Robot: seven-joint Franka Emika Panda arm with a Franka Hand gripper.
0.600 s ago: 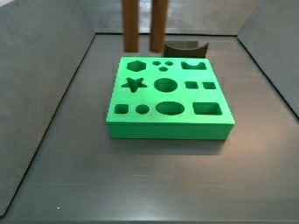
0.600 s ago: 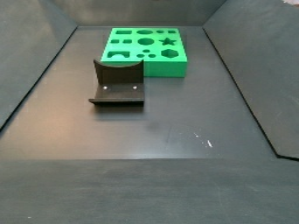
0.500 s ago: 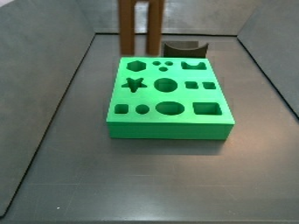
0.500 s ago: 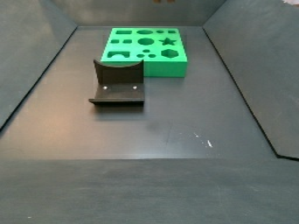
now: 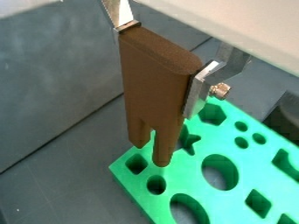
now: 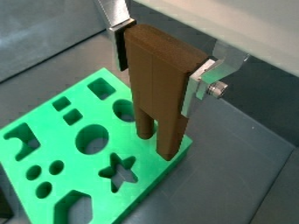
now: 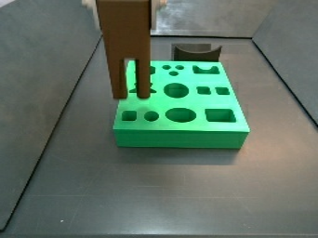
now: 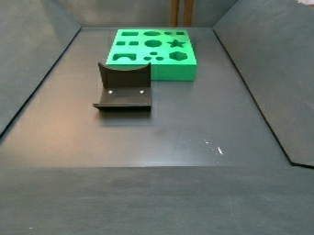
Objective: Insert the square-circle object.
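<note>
Jaws of the gripper (image 6: 163,61) have carried square-circle object (image 7: 125,42) forward over green board (image 7: 180,116).

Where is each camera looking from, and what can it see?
Wrist view: on the arm, looking down past the gripper holding the square-circle object over the green board.
Wrist view: same mount, opposite side; silver fingers show.
Side view: beside the table, near the board; no fingers visible, only the block.
Side view: farther off, opposite side, fixture in front; prongs barely show.
All four share the board.
</note>
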